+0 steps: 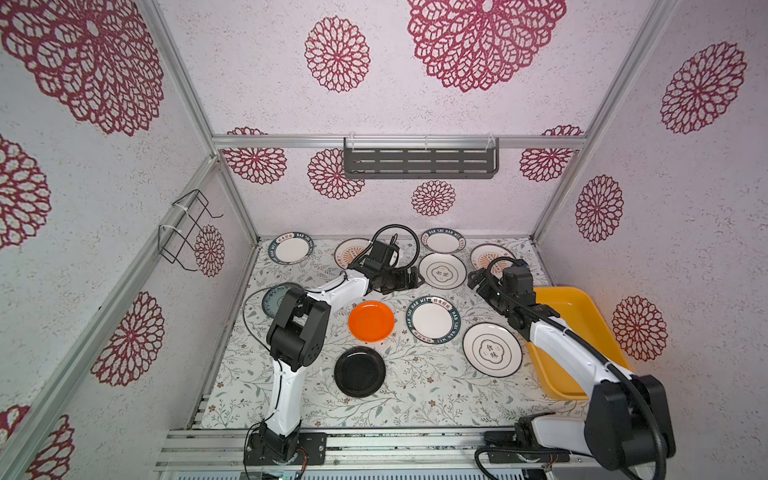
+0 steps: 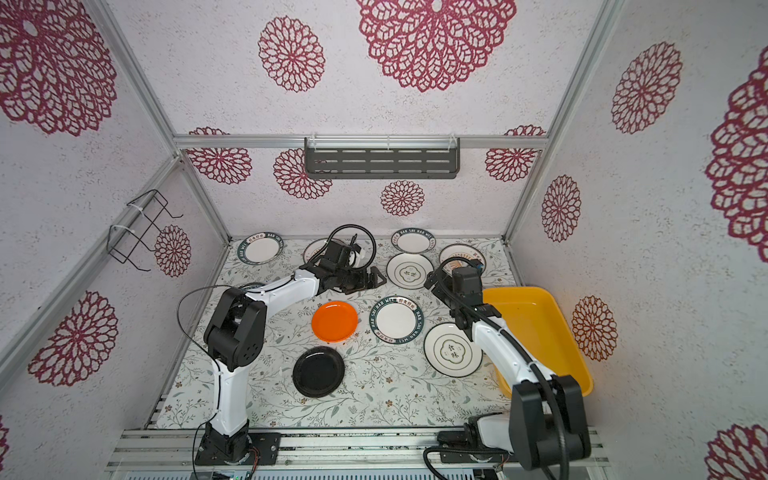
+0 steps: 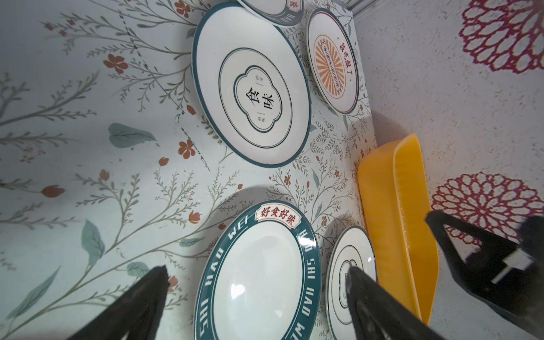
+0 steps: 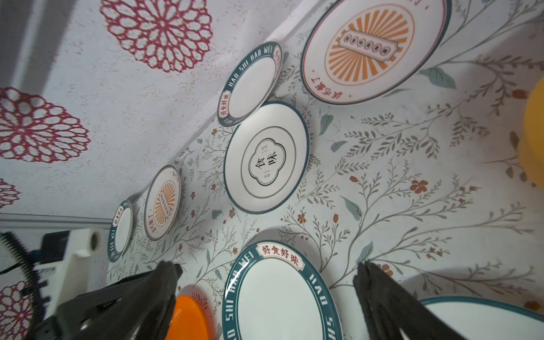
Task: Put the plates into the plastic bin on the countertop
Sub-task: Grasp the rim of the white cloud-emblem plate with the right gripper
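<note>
Matte black wedge jaws up close, both pairs spread, gripping nothing; round glossy plates (image 1: 433,320) flat on vine-printed table (image 1: 415,395); smooth round-cornered yellow plastic bin (image 1: 582,320) at its right edge.

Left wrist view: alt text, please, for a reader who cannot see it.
The open left gripper frames a teal-rimmed plate on the leafy countertop. Beyond lie a white plate with black characters and a sunburst plate, with the yellow plastic bin beside them.

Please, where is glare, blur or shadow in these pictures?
Left wrist view: bright glare spots on the near lettered plate, soft shadow over the countertop. Right wrist view: the bin at the edge is out of focus. Both top views: sharp and evenly lit.
</note>
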